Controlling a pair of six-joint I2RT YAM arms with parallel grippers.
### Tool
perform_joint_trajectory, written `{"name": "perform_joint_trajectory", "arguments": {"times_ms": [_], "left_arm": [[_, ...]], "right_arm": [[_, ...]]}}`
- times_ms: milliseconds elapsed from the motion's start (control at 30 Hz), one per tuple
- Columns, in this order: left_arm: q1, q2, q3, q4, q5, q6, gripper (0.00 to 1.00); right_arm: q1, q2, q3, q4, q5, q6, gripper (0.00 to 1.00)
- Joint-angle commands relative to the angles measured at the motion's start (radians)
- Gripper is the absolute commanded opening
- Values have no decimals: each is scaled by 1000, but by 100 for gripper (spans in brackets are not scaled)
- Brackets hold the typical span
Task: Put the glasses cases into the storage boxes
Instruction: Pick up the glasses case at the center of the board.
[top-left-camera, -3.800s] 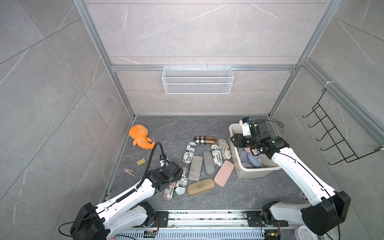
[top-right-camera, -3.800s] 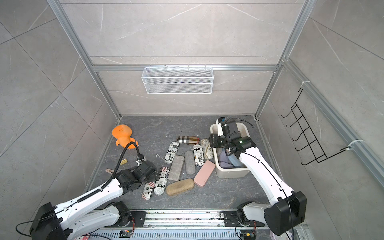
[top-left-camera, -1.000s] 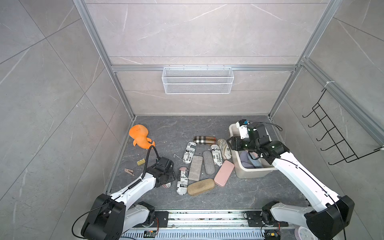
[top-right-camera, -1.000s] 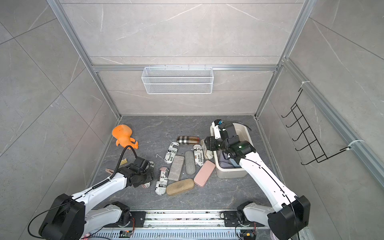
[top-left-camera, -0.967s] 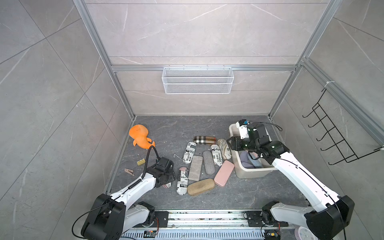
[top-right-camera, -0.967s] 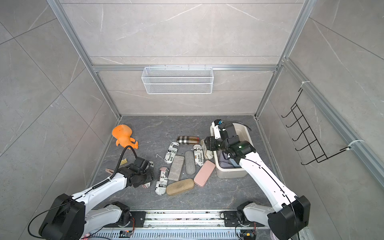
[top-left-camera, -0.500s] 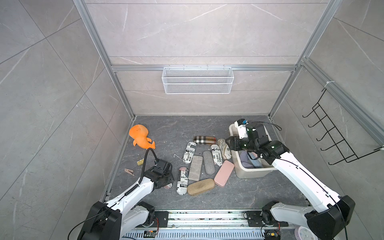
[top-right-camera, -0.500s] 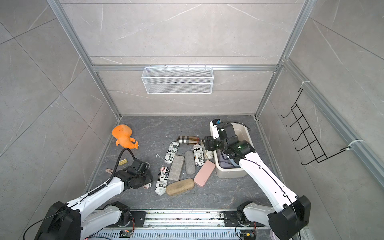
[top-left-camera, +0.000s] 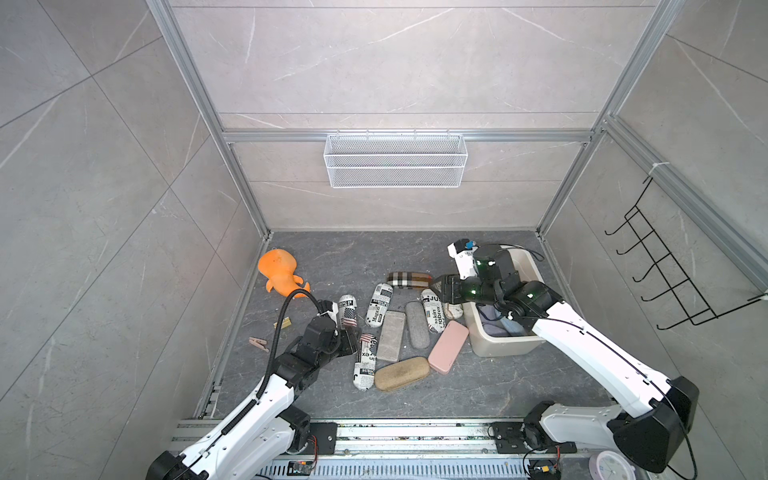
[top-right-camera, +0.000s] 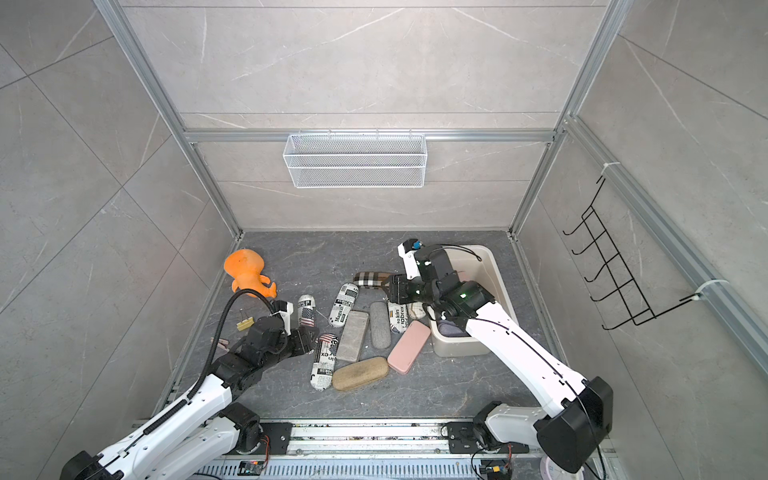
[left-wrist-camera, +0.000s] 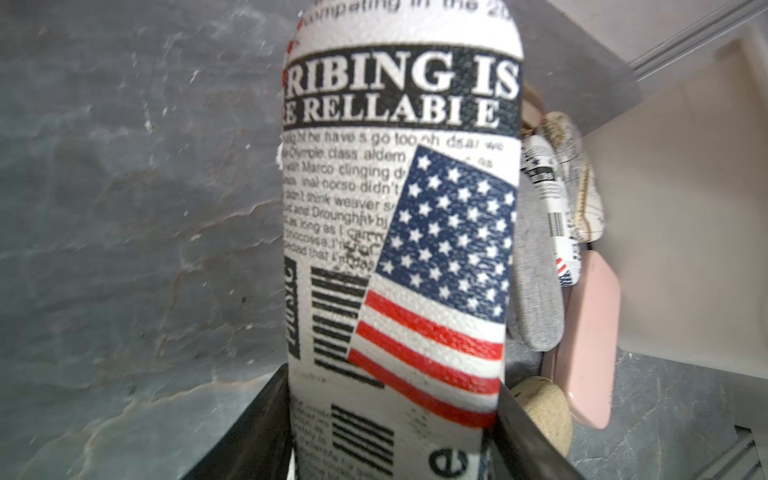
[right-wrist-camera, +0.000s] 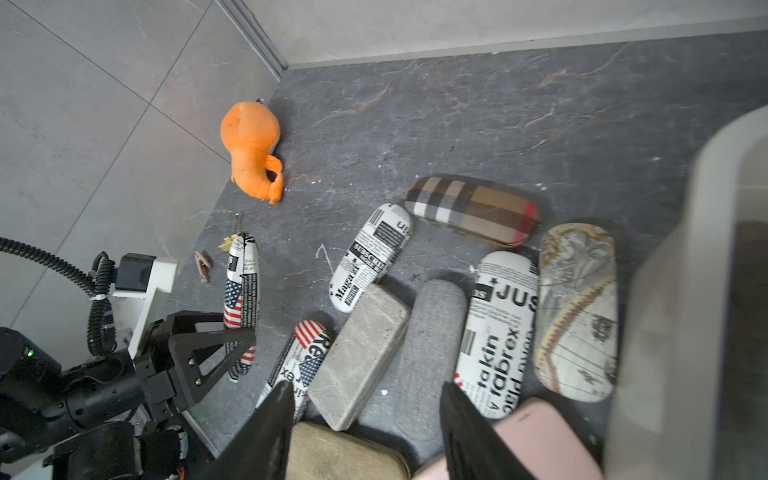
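Two dark left fingers (left-wrist-camera: 257, 419) are clamped on one rounded end of a pebbled newspaper-print case (left-wrist-camera: 399, 232) with a flag panel, which juts out past their tips over the dark veined bench (top-left-camera: 345, 257). Right fingers (right-wrist-camera: 274, 428) stand apart with nothing between them, hanging over a blocky stone-grey case (right-wrist-camera: 359, 353) and an oval grey woven case (right-wrist-camera: 432, 345); a smooth pink case (right-wrist-camera: 536, 440) and a coarse tan case (right-wrist-camera: 340, 457) lie close by their tips. Just beside those fingers sits the cream plastic tub (top-left-camera: 505, 345), round-cornered, with soft fabric cases (top-left-camera: 492, 322) inside
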Motion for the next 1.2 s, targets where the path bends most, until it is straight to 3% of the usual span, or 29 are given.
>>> {"name": "perform_joint_trajectory", "arguments": {"times_ms": [0,267,533,733,1167], "left_arm": [[-26,24,-1,246,60,81,48],[-147,143,85,370,53,134,48],[-200,165,115,423,38,119,48],[-204,141,99,445,44,98,48],[-204,128,97,469,32,91,48]], "right_arm": [[52,54,7,123,-15,120,57],[190,157,76,176,51,126,63],[231,203,85,219,120,151,66],[244,198,61,243,163,187,62],[256,265,78,284,135,219,47]]}}
